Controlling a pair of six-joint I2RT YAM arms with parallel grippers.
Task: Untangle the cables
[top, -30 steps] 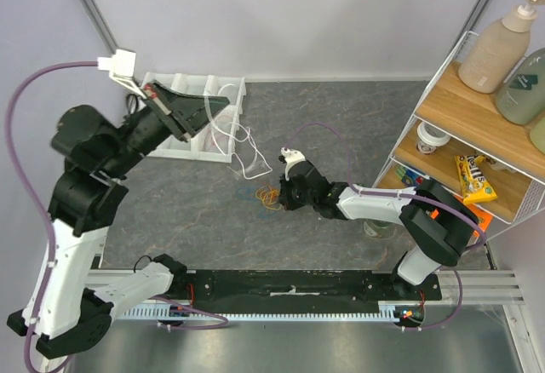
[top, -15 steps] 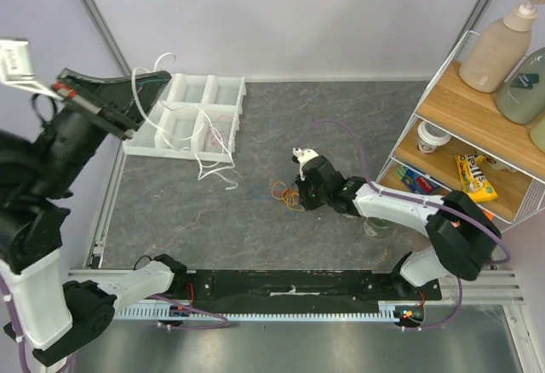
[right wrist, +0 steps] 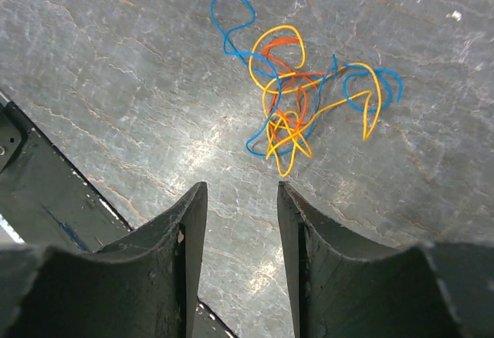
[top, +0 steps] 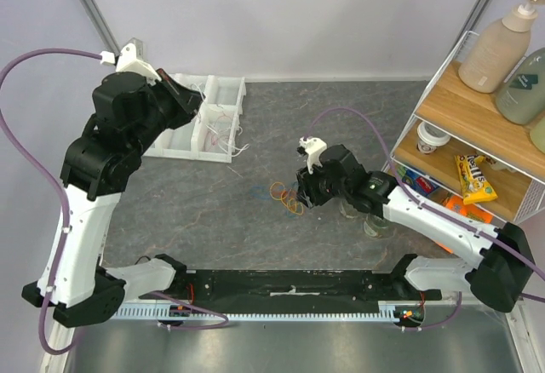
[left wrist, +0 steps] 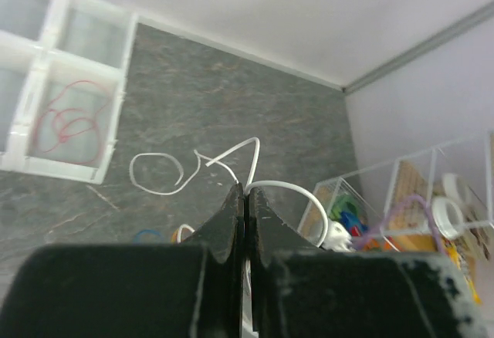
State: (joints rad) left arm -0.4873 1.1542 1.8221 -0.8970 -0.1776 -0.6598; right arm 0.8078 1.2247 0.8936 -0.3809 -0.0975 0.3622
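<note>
A tangle of thin blue, orange and yellow loops point(right wrist: 297, 99) lies on the grey table, also in the top view point(top: 287, 196). My right gripper point(right wrist: 241, 187) is open and empty, hovering just short of the tangle, beside it in the top view point(top: 304, 194). My left gripper point(left wrist: 245, 193) is shut on a thin white cable point(left wrist: 231, 160) that curls down toward the table. In the top view the left gripper point(top: 192, 95) is raised over the white tray point(top: 209, 155), with white strands point(top: 228, 139) hanging at the tray's edge. Red loops point(left wrist: 69, 126) lie in one tray compartment.
A wire shelf rack point(top: 477, 134) with bottles and snack packets stands at the right edge. Clear cups point(top: 375, 220) sit on the table under my right arm. A blue loop and an orange loop point(left wrist: 150, 235) show low in the left wrist view.
My left arm swung up and far left with the white cable, then came back over the tray. My right gripper moved up from the coloured tangle, which stayed on the table.
</note>
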